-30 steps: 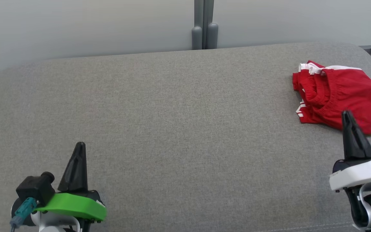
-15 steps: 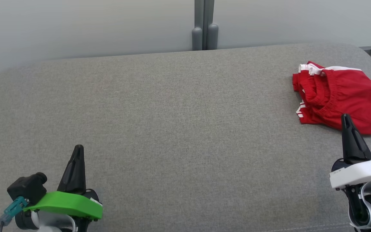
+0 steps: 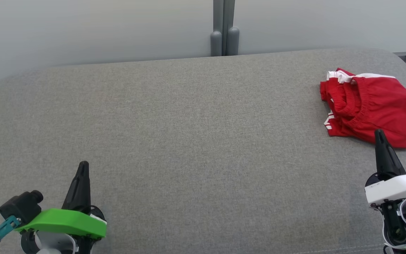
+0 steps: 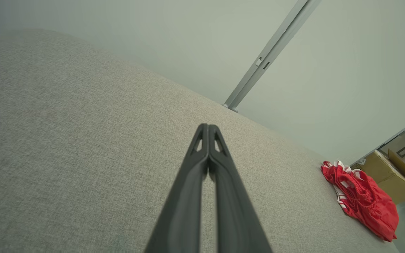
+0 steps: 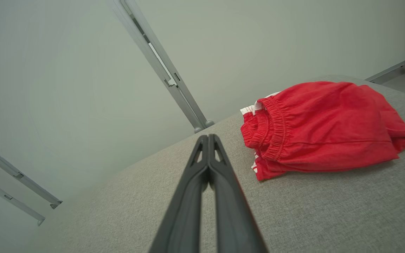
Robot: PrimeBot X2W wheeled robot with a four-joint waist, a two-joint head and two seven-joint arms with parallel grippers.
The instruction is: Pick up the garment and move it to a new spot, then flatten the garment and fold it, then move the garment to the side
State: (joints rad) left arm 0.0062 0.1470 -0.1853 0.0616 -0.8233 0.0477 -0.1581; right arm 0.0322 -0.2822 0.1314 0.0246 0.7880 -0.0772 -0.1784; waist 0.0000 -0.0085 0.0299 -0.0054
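Garment: red shorts, loosely folded, lying on grey bench just beyond right claw, well apart from left claw. Both claws: clenched, empty, clear of cloth. Status, judged: folding and setting aside look done; nothing evidently left.

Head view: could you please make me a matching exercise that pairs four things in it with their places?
Things:
1. red shorts
2. left gripper
3. right gripper
4. grey post

Places:
A. lower left, on a green mount
B. top centre, behind the grey cushion
C. far right, lying on the cushion
D. lower right, on a white mount

Pairs: 1-C, 2-A, 3-D, 4-B
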